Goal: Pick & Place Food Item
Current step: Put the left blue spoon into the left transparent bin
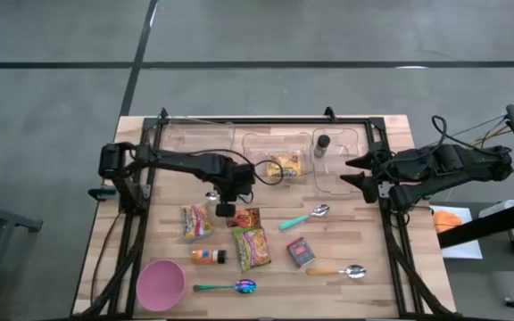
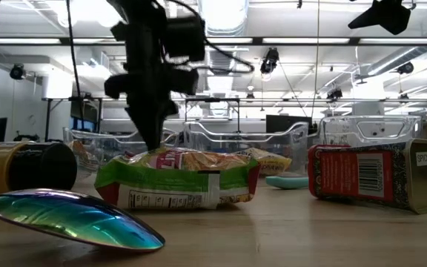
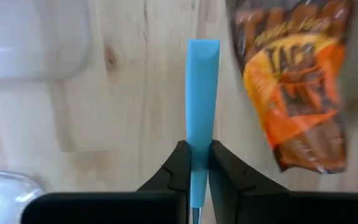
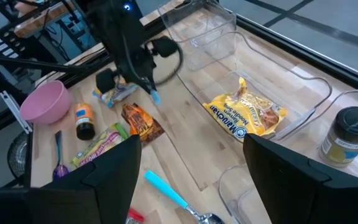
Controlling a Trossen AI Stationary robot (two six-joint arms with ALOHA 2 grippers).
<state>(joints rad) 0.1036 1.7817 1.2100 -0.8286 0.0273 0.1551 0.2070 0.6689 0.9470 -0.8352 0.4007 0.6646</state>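
High view first: your left claw (image 1: 225,209) sits near the middle of the table (image 1: 373,294), in front of the clear bins and just beside the orange taco packet (image 1: 246,218). Through the left wrist view you can see its fingers pinched tight on a flat blue handle (image 3: 202,81), which sticks straight out past the fingertips over the bare wood (a glint of metal shows at the inner end, so it looks like a utensil). Whether the handle touches the board, you cannot tell.

The food is spread about. A yellow noodle packet (image 1: 284,165) lies in the middle bin (image 1: 259,141), and a dark-lidded jar (image 1: 322,144) stands in the bin to its right. A green noodle packet (image 1: 252,248) lies in front of the taco packet, with another packet (image 1: 196,221) to its left and an orange bottle (image 1: 208,256) lying on its side nearby.

Your right claw (image 1: 364,174) waits at the right-hand bin's outer edge, fingers spread wide and empty.
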